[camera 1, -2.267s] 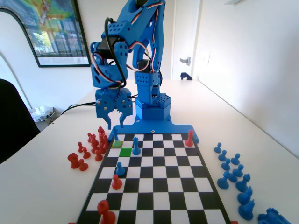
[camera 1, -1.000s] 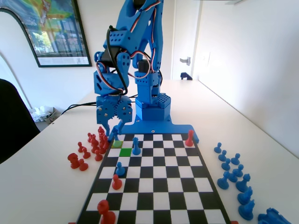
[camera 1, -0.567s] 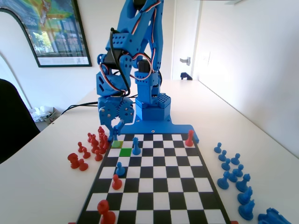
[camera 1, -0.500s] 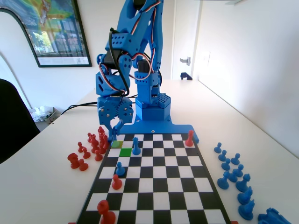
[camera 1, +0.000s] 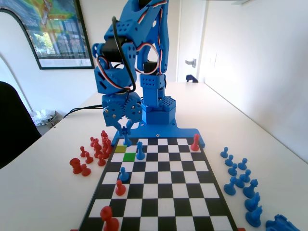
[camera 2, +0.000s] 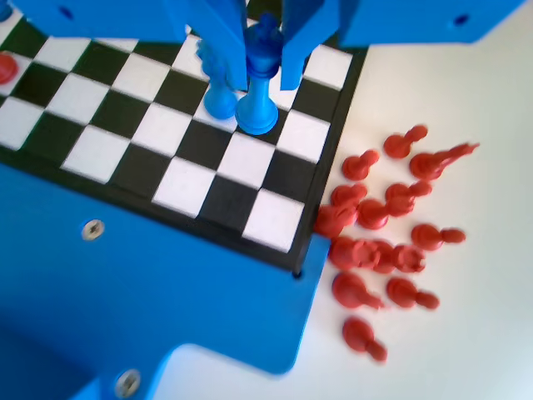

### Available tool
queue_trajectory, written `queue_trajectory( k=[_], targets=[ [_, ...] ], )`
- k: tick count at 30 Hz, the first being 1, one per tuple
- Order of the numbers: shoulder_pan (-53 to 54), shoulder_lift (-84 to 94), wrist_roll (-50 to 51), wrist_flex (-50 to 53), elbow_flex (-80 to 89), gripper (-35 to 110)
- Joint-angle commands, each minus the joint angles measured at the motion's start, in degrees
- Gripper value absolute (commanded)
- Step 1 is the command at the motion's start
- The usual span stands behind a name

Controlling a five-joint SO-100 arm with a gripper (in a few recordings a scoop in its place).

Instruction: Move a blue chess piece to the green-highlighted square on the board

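End effector (camera 1: pixel 126 135) grips a tall blue piece (camera 2: pixel 258 83) above the board (camera 2: pixel 208 179), red pawns (camera 2: pixel 383 242) beside.

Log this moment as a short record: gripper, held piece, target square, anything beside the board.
gripper: shut on the blue chess piece
position: over the far-left corner of the board, fixed view
green-highlighted square: unoccupied
neighbour: second blue piece on the square right of it, fixed view
off board: red pieces clustered beside that corner
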Motion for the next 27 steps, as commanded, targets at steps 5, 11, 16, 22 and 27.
queue_trajectory(
  k=[5, 11, 16, 22, 27],
  targets=[
    [-0.7, -1.9, 1.2, -4.1, -1.7, 1],
    [-0.8, -3.2, 0.9, -6.5, -1.0, 1],
    [-0.5, -3.3, -0.1, -9.4, 1.1, 1],
    [-0.5, -3.3, -0.8, -12.0, 3.5, 1],
    [-0.4, -3.3, -1.4, -12.7, 4.3, 1]
  ],
)
